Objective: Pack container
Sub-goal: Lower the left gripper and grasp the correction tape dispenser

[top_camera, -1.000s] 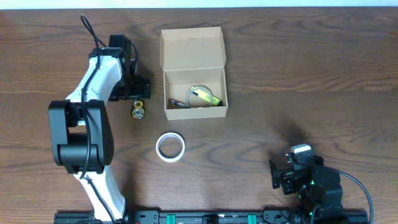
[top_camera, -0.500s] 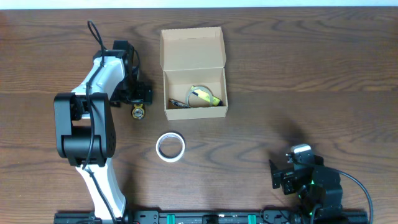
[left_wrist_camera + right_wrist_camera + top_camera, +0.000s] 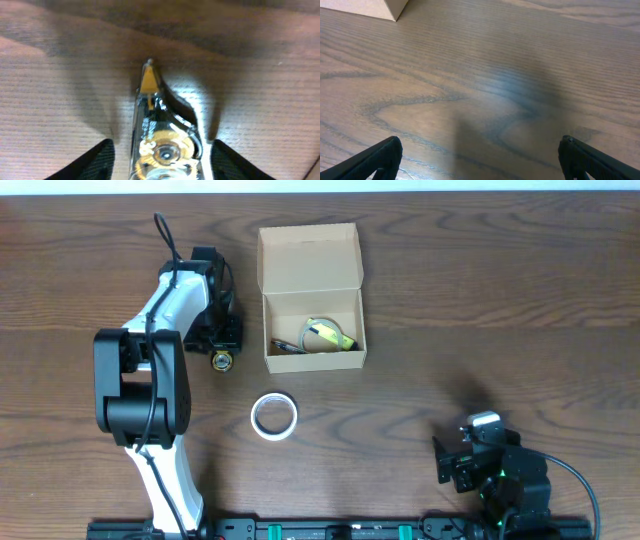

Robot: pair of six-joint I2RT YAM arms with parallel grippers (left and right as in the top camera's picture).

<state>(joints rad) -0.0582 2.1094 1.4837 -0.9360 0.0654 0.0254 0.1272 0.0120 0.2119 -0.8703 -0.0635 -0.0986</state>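
Open tan cardboard box (image 3: pixel 315 361) sits centred toward the far edge; I judge it light, easily shoved, best held by its flap. My left gripper (image 3: pixel 161 162), jaws apart, straddles a clear plastic dispenser (image 3: pixel 165 125).

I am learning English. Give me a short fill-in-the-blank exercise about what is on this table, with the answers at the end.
1. The lid of the container is ___.
2. The white tape roll lies ___ the container, on the table.
3. The clear dispenser lies ___ the fingers of the left gripper.
4. The right gripper holds ___.
Answers: open; outside; between; nothing.
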